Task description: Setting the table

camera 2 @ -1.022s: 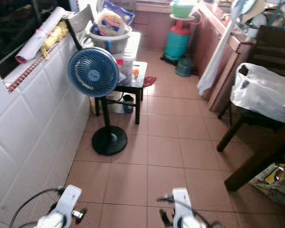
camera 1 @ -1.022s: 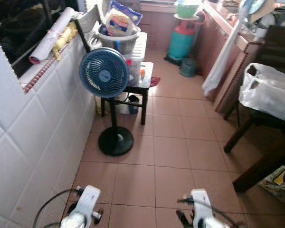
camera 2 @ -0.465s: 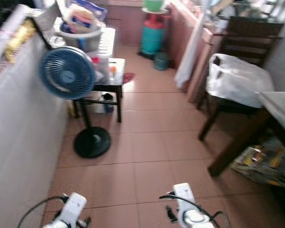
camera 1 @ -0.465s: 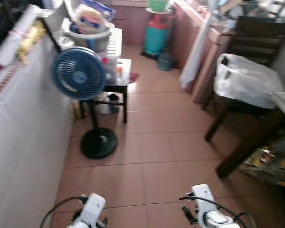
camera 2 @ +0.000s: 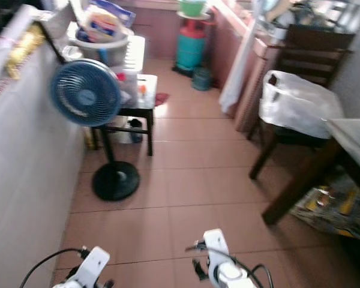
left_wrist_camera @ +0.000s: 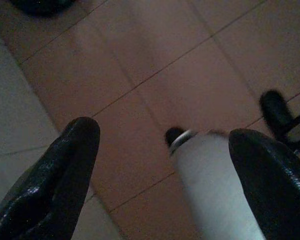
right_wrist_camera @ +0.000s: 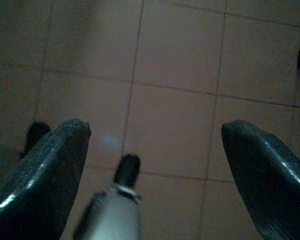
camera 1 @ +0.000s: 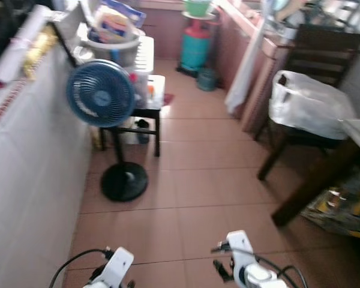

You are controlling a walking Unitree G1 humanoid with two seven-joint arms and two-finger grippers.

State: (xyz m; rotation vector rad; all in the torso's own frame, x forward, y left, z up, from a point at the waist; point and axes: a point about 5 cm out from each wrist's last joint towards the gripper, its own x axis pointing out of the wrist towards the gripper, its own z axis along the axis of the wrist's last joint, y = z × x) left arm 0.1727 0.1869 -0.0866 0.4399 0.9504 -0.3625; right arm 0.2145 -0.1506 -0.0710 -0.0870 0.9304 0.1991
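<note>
Terracotta floor tiles (camera 1: 204, 198) run the length of a narrow room, slightly blurred in the head views. One blue pedestal fan (camera 1: 101, 93) stands on a round black base at centre left, beside a white tiled wall (camera 1: 24, 180) filling the left edge. Just behind the fan is one dark side table (camera 1: 145, 108) carrying small bottles, too blurred to count. Behind that, at upper left, one grey basin (camera 1: 111, 48) holds a blue and white printed packet (camera 1: 111, 21); its writing cannot be read. On the wall ledge at upper left lie one white roll (camera 1: 15, 45) and one yellow bundle (camera 1: 39, 43). At top centre stands one teal gas cylinder (camera 1: 195, 48) with a green bowl (camera 1: 197, 7) on top, and one small green pot (camera 1: 207, 78) on the floor beside it. At right, one dark wooden chair (camera 1: 315, 66) bears one white plastic bag (camera 1: 309, 105), contents hidden. One table (camera 2: 351, 141), the task's surface, shows its pale corner and a dark leg at the right edge; printed papers (camera 1: 342, 207) lie on the floor beneath it. No tableware can be made out. Both arms hang low at the bottom edge. The left gripper (left_wrist_camera: 165, 165) has its two black fingers (left_wrist_camera: 65, 175) well apart over bare tile, holding nothing. The right gripper (right_wrist_camera: 155, 170) likewise has its fingers (right_wrist_camera: 45, 170) spread wide over the floor, empty.
</note>
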